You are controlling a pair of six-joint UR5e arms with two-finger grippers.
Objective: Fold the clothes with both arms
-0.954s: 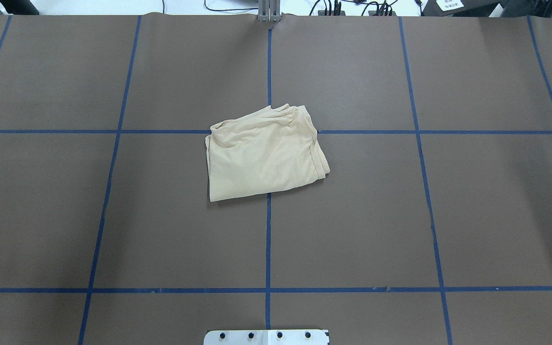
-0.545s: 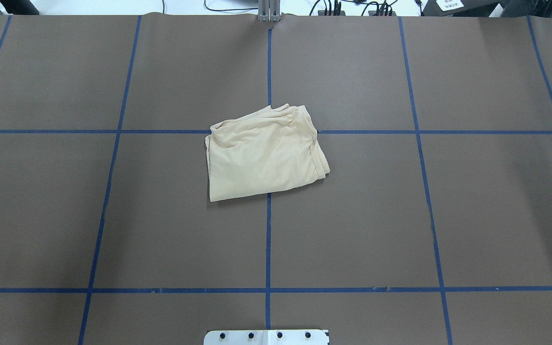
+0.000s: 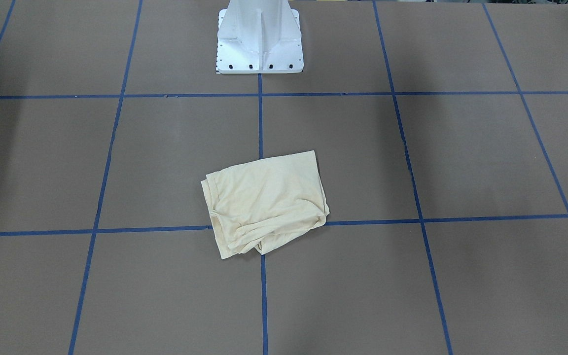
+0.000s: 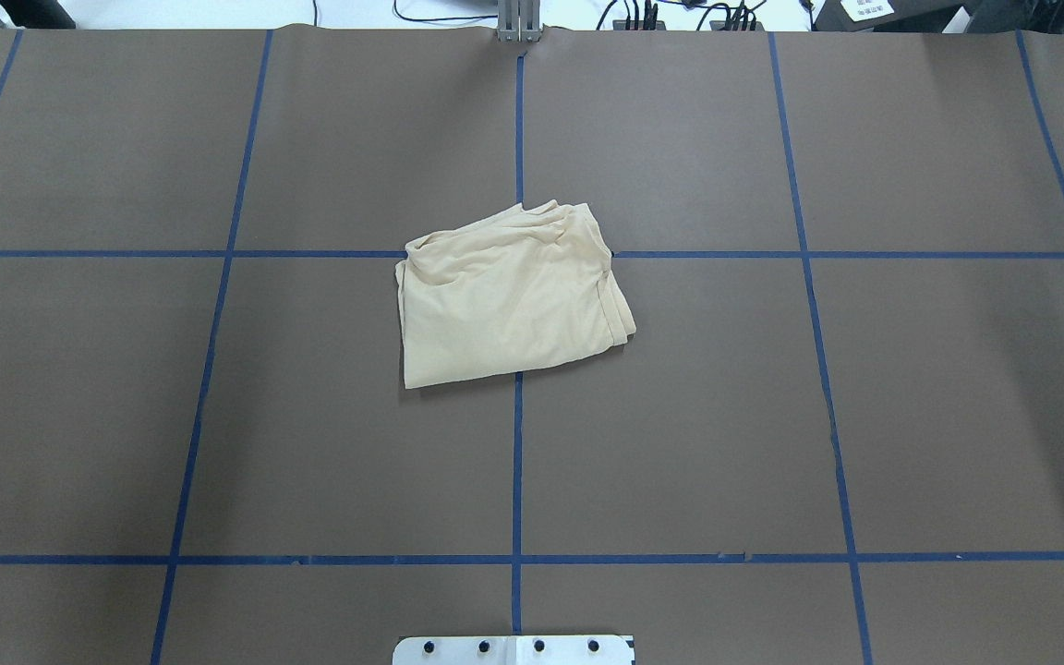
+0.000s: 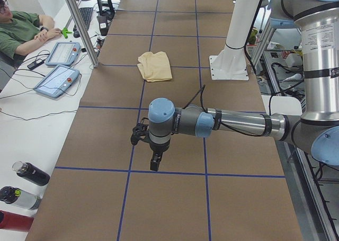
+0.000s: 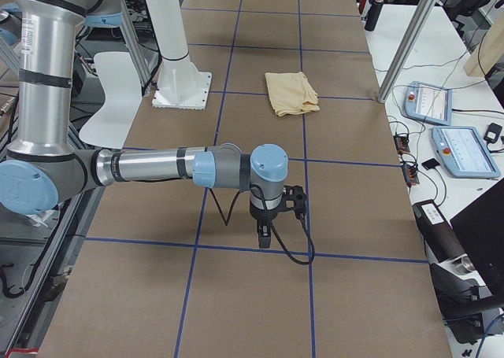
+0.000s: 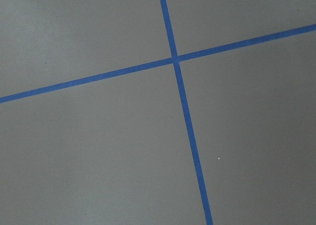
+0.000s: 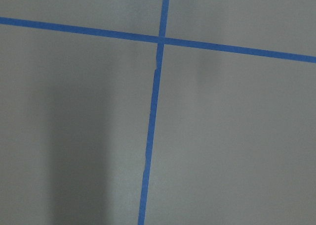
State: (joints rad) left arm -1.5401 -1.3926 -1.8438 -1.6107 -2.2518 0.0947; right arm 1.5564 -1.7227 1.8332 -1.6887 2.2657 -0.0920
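Left gripper [image 5: 154,164] and right gripper [image 6: 263,236] hover apart from the shirt [image 4: 504,305] — opening cannot be told.

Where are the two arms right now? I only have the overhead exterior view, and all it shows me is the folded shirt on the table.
Observer: The left gripper hangs above the table cover toward the robot's left end, far from the shirt.
Operator: And the right one?
Observer: The right gripper hangs close to a blue tape line toward the opposite end, also well apart from the shirt.
Operator: Is either holding cloth?
Observer: No cloth hangs from either, and both wrist cameras show only bare cover and tape. I cannot tell whether the jaws are open or shut.
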